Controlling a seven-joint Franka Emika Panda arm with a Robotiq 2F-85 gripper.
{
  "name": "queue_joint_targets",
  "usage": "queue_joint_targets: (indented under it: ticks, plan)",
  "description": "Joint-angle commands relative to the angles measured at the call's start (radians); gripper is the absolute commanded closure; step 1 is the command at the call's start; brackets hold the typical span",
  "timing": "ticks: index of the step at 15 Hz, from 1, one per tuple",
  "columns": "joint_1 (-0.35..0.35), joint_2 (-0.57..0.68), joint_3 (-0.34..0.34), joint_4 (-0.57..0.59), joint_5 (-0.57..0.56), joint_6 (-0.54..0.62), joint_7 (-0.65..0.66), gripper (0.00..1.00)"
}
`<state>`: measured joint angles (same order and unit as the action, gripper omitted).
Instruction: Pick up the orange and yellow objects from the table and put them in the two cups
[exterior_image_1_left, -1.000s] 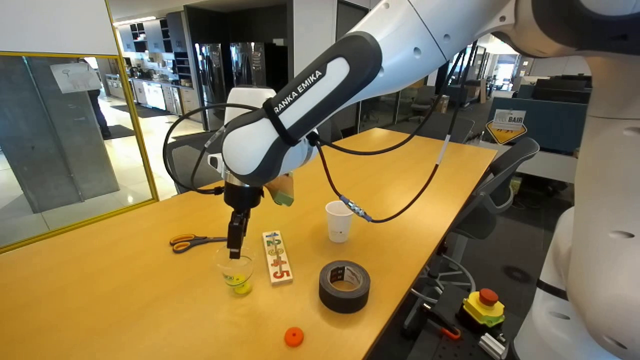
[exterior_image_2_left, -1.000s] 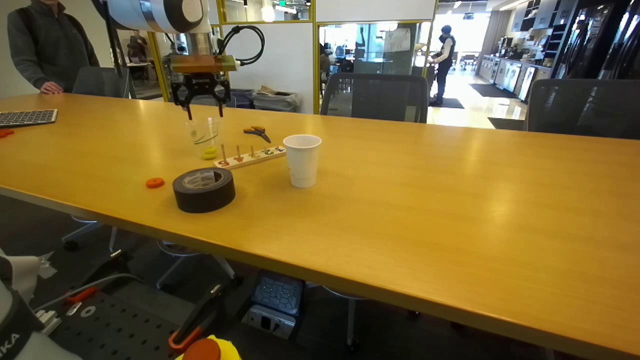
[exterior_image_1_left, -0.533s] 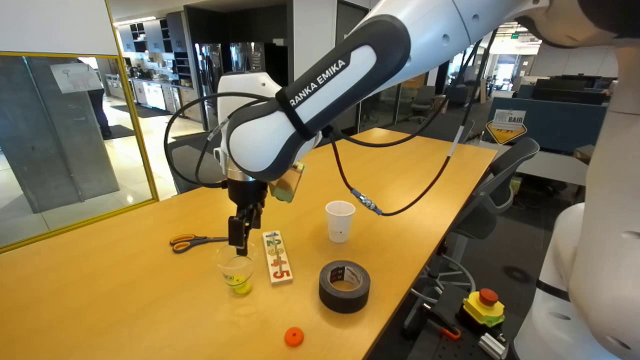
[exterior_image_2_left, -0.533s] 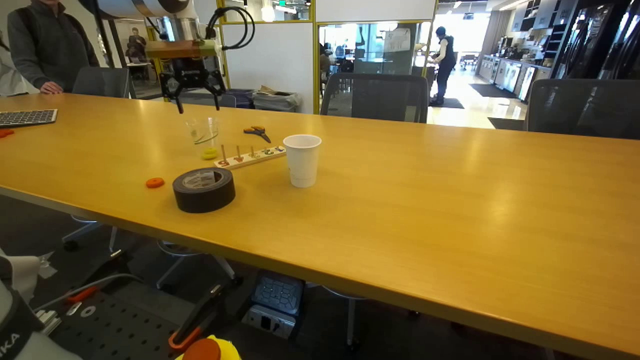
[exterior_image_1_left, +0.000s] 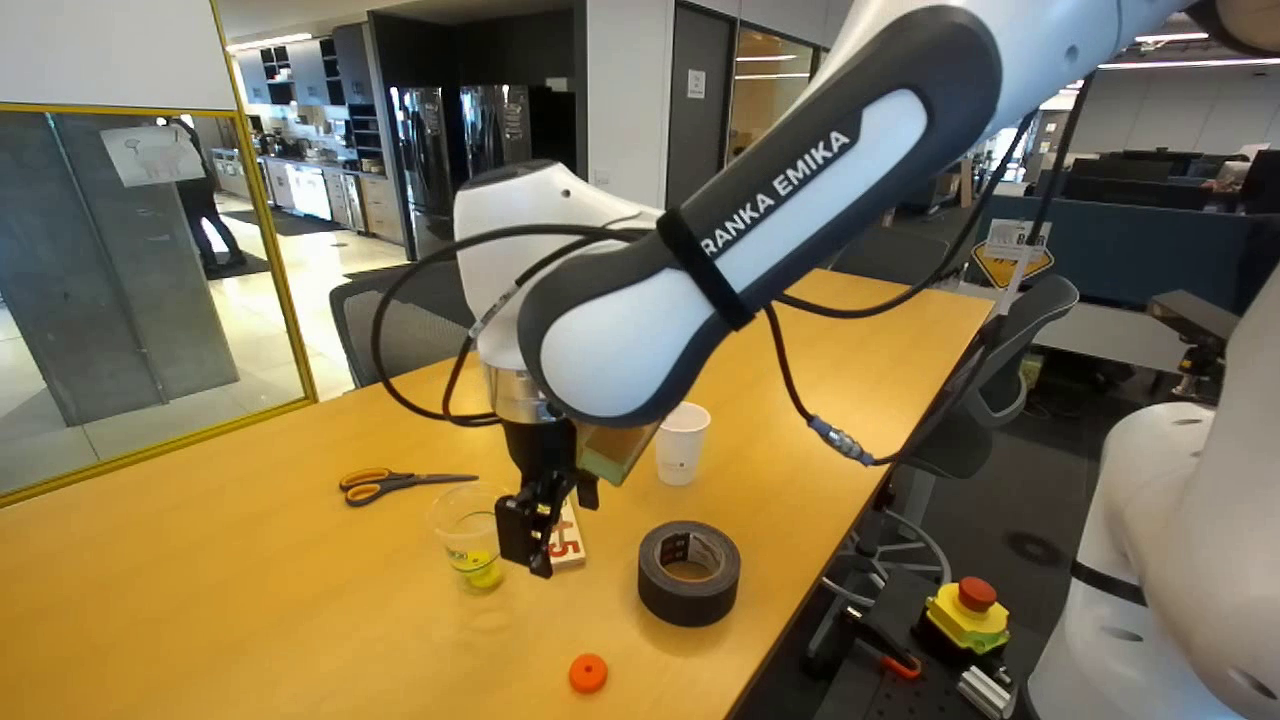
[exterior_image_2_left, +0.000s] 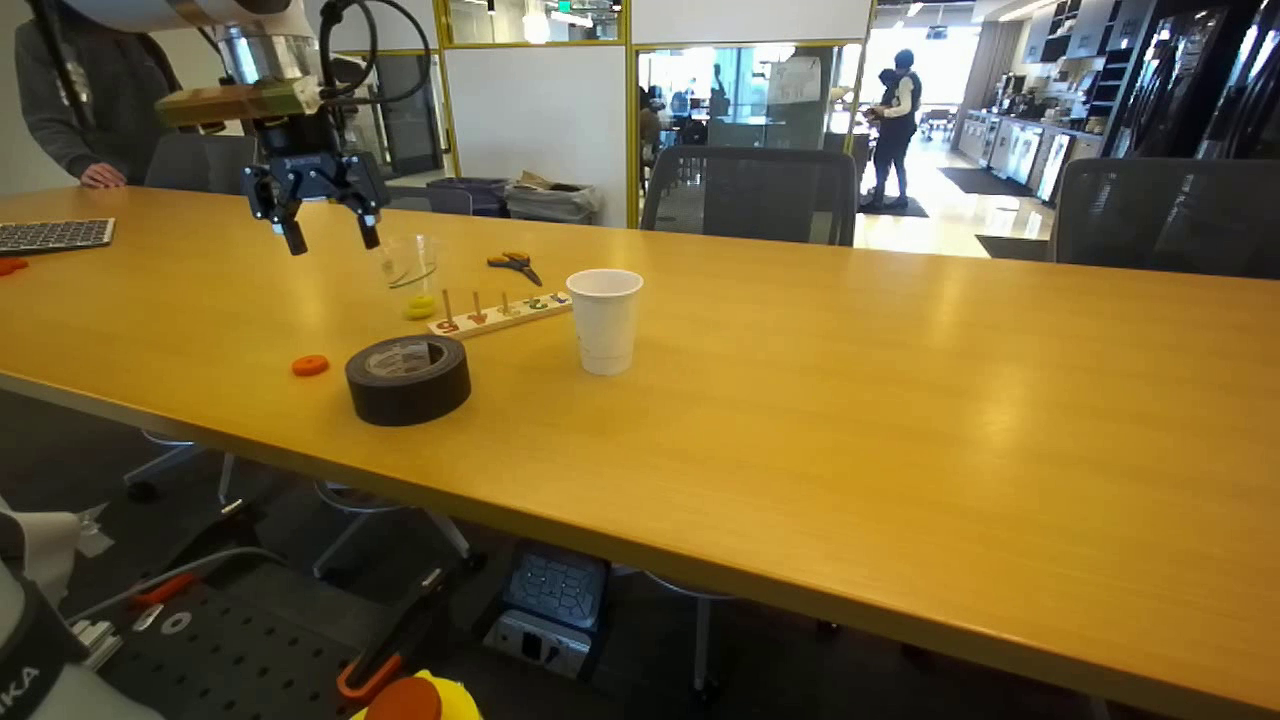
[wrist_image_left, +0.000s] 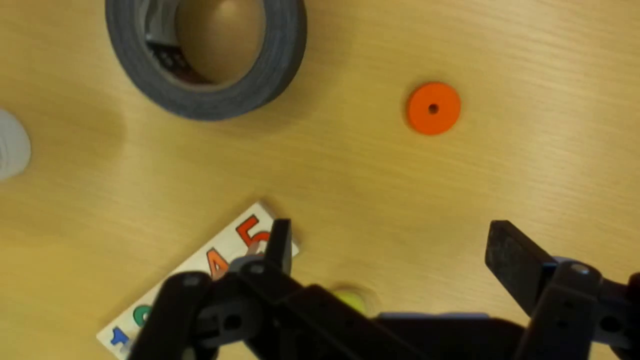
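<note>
Spread across an exterior view: long light-wood conference table (exterior_image_2_left: 850, 430). Slanting from the upper right of an exterior view: Franka Emika Panda arm (exterior_image_1_left: 780, 200). Unclenched, with jaws spread wide, above the table at upper left of an exterior view: Robotiq gripper (exterior_image_2_left: 333, 241). Partly hidden at lower left of the wrist view: wooden peg board (wrist_image_left: 227, 242) with coloured numerals. Lying flat, left of centre in an exterior view: black tape roll (exterior_image_2_left: 408, 402). Upright near the middle of that frame: white disposable cup (exterior_image_2_left: 605, 325). Upright at lower left of an exterior view, near the gripper: clear plastic cup (exterior_image_1_left: 465, 530). Up and left of it: orange-handled scissors (exterior_image_1_left: 405, 482). Inside the clear plastic cup, at its base: yellow pieces (exterior_image_1_left: 480, 572). Flat on the table at upper right of the wrist view: orange disc (wrist_image_left: 434, 121). At the left edge of an exterior view: orange bits (exterior_image_2_left: 10, 266), too small to make out.
</note>
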<state>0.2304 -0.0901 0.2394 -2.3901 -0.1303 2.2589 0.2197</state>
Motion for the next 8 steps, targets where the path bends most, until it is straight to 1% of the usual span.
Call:
queue_joint_targets:
  ticks: [1,3,5,8]
  plan:
    - [0.006,-0.044,0.032,-0.116,-0.007,0.064,0.179,0.0]
    - [0.002,-0.036,0.042,-0.159,-0.013,0.109,0.262,0.0]
    - [-0.001,-0.031,0.04,-0.204,0.01,0.177,0.294,0.0]
    - [-0.001,-0.027,0.028,-0.269,0.065,0.301,0.282,0.0]
